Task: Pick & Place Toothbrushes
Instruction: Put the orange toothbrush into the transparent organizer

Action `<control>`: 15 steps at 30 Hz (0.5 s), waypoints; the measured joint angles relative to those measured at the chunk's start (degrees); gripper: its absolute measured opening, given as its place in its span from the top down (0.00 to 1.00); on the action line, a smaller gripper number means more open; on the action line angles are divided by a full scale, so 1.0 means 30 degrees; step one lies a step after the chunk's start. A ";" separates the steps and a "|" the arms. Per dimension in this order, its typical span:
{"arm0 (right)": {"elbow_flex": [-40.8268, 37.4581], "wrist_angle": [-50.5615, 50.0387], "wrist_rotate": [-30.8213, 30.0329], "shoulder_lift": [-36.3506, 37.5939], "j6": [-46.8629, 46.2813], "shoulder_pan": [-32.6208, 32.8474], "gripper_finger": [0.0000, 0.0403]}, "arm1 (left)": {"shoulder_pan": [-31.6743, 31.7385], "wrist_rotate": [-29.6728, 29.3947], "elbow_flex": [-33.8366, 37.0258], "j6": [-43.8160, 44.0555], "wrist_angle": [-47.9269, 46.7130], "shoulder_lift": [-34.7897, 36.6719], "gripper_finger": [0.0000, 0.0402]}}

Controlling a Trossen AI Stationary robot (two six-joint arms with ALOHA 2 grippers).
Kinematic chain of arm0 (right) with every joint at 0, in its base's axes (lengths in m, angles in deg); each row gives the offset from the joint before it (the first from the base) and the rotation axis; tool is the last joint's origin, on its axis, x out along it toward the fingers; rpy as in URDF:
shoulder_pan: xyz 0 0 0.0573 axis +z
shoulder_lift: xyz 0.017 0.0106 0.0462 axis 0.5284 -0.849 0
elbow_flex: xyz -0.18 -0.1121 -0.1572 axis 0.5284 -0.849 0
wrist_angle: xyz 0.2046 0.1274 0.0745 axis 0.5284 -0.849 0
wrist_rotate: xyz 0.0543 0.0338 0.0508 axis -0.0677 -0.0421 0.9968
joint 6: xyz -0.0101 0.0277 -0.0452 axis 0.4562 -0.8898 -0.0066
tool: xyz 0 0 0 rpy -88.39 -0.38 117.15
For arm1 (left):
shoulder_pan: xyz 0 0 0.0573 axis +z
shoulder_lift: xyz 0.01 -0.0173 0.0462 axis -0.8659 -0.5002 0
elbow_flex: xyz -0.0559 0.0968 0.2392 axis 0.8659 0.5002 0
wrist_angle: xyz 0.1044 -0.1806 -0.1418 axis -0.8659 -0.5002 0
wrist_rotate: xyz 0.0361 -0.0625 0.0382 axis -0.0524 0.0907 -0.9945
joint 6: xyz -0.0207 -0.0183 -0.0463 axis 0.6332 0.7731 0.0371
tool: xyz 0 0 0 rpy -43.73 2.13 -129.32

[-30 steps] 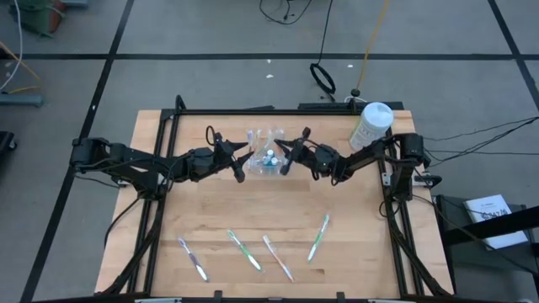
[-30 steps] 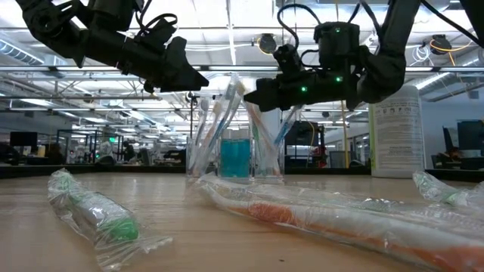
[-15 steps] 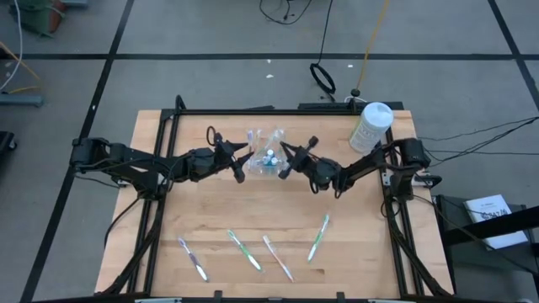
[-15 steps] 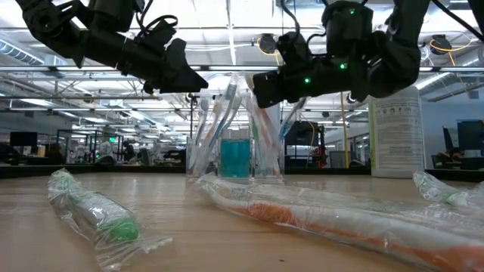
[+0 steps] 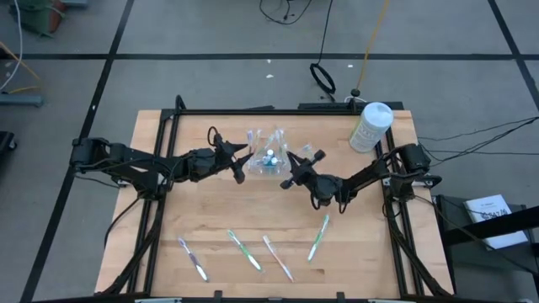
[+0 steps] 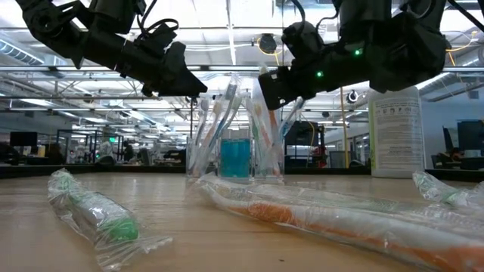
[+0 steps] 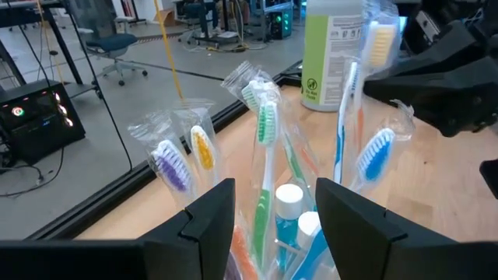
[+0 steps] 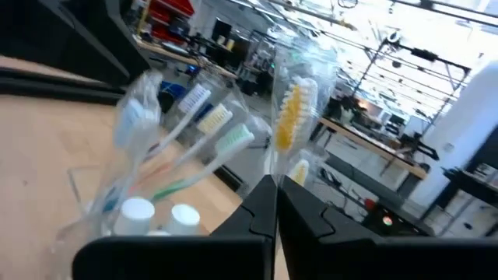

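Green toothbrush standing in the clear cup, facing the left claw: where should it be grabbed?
Probably the neck just below the bristles. The green toothbrush stands nearly upright, head up, in the clear cup; its lower handle is crowded by other brushes and white-capped tubes, so only the top is free. The open left claw faces it, so come in level from that side.

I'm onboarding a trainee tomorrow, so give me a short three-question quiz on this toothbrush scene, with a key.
1. True or false: the left claw is shut on a toothbrush.
2. The right claw grips a wrapped toothbrush whose bristles are: A orange-yellow, B purple, C black.
3. In the high view, how many toothbrushes lie flat on the table?
Key: 1 false, it is open; 2 A; 3 four.
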 joint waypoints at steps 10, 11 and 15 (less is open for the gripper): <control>-0.0008 -0.3763 -0.1745 0.0007 -0.3371 0.0726 0.99 | 0.0003 0.0003 0.0000 0.0641 -0.0386 0.0000 0.54; -0.0008 -0.4351 -0.1684 0.0007 -0.4177 0.0678 0.99 | 0.0002 0.0015 0.0000 0.0790 -0.0386 0.0000 0.54; 0.0010 -0.6847 -0.0193 0.0033 -0.6689 0.0358 0.99 | 0.0000 0.0029 0.0000 0.1579 -0.0379 0.0006 0.54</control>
